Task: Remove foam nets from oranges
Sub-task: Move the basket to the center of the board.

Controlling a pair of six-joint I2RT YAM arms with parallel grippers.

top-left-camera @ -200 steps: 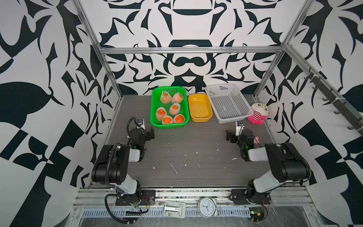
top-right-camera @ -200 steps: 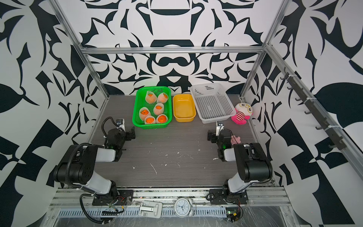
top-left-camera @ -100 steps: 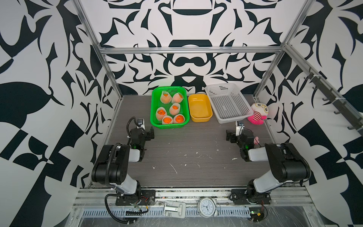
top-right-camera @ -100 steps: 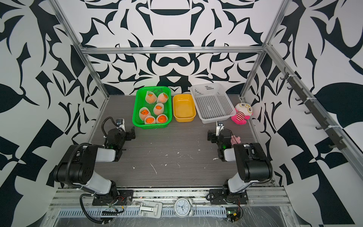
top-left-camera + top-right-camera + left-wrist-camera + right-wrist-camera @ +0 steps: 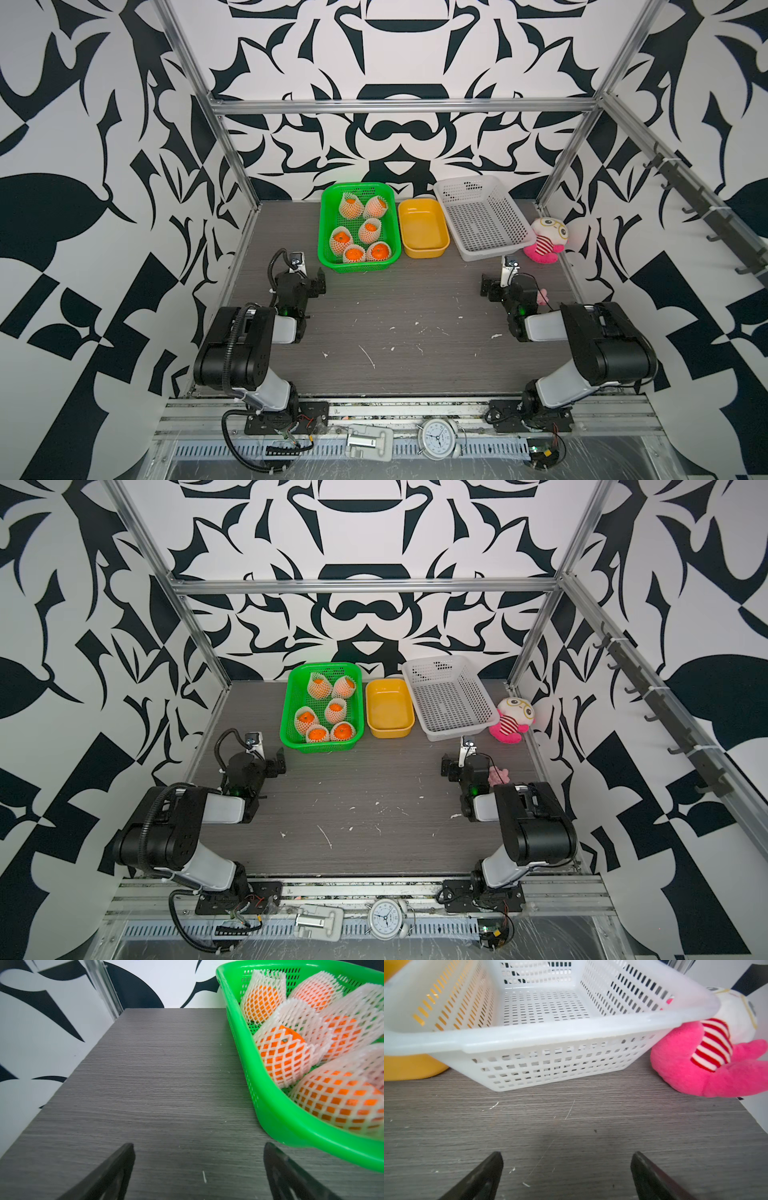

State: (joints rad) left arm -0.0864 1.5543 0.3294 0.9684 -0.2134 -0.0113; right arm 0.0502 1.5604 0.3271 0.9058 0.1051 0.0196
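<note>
Both top views show six oranges point(image 5: 353, 252), sleeved in white diamond-mesh foam nets point(image 5: 366, 236), packed in the green slotted basket point(image 5: 325, 232) above frame centre; the soft tubes stand roughly on end, mouths upward. Rightward in frame sit a smooth yellow tub point(image 5: 424, 251) and a white perforated basket point(image 5: 490, 253). Left fingers point(image 5: 116, 1167) and right fingers point(image 5: 481, 1176) gape wide, holding nothing, low over open grey woodgrain surface point(image 5: 399, 299).

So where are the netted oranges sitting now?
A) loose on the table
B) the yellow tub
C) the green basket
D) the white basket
C: all six oranges, each in a foam net, lie in the green basket; yellow tub and white basket hold none.
</note>
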